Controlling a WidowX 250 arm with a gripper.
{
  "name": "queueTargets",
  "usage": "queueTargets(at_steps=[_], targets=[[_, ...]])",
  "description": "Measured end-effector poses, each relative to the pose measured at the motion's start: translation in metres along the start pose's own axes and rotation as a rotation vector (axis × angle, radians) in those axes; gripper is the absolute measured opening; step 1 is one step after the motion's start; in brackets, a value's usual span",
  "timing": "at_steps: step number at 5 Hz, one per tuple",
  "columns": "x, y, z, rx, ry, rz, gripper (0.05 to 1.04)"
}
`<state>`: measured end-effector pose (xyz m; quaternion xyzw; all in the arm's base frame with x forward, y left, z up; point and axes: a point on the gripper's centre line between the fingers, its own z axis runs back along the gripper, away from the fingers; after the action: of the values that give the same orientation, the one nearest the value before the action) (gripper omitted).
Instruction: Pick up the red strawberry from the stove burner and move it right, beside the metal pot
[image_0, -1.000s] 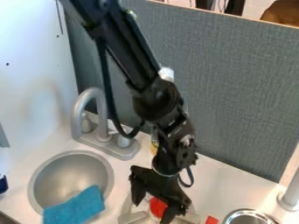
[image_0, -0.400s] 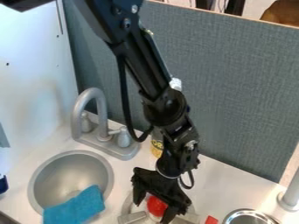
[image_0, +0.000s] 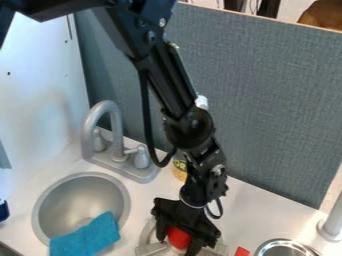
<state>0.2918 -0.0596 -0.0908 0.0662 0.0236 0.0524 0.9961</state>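
So the black gripper (image_0: 178, 246) was down low at the bottom of the view, right around a red thing (image_0: 178, 237). Honestly couldn't tell if it was clamped on or just straddling it. That red thing sat above a pale grey piece (image_0: 150, 249) on the white bench (image_0: 257, 215). A blue cloth (image_0: 87, 236) hung over the near rim of the round sink (image_0: 67, 202) to the left, with a grey faucet (image_0: 117, 135) behind it.

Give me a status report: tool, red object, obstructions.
Tool at red object, hold unclear. Object at grey burner. No obstruction visible; blue cloth lies aside.
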Motion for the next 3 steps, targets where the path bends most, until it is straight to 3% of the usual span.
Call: queueTargets(at_steps=[2, 3], targets=[[0.000, 0.006, 0.000, -0.029, 0.007, 0.007, 0.809], [0.001, 0.007, 0.030, -0.043, -0.039, 0.015, 0.809]])
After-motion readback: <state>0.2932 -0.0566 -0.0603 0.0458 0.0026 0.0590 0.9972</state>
